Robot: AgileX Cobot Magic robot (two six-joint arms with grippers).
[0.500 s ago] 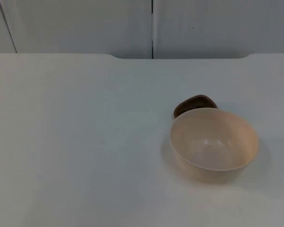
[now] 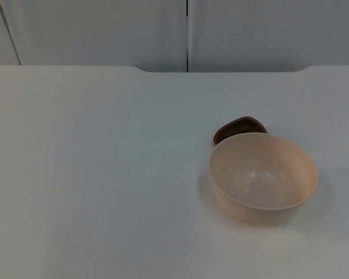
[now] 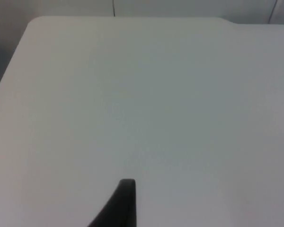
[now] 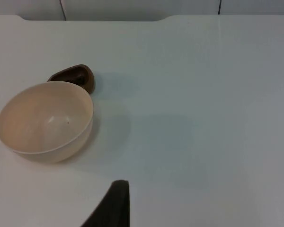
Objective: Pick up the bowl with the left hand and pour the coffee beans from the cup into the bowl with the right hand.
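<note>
The pale beige, round plastic bowl [image 2: 263, 177] stands upright on the white table top [image 2: 93, 174], on the right half of the table and nearer the front edge than the wall. Its interior is smooth and glossy; a single tiny dark speck lies on the inner wall, and no other contents can be made out. Directly behind the bowl, touching or just beside its far rim, sits a small dark brown cup [image 2: 238, 129] with a rounded, somewhat triangular outline. The bowl's rim cuts off the lower part of the cup in the top view, so whether the two touch cannot be told. The cup's inside is dark, and its contents cannot be made out.

The right gripper [image 4: 114, 204] hovers above bare table, near the bowl [image 4: 45, 121] and the brown cup [image 4: 75, 77], touching neither. One black fingertip [image 4: 117, 198] is visible; the state of the jaws cannot be told.

The left gripper [image 3: 120, 204] hangs over bare table top [image 3: 146, 104], well apart from the task objects. One black fingertip [image 3: 125, 196] is visible; the state of its jaws cannot be told either.

At the far end, the table top ends at the grey partition wall [image 2: 104, 32], which has a dark vertical seam. The table's far edge shows a shallow recessed section in the middle.
</note>
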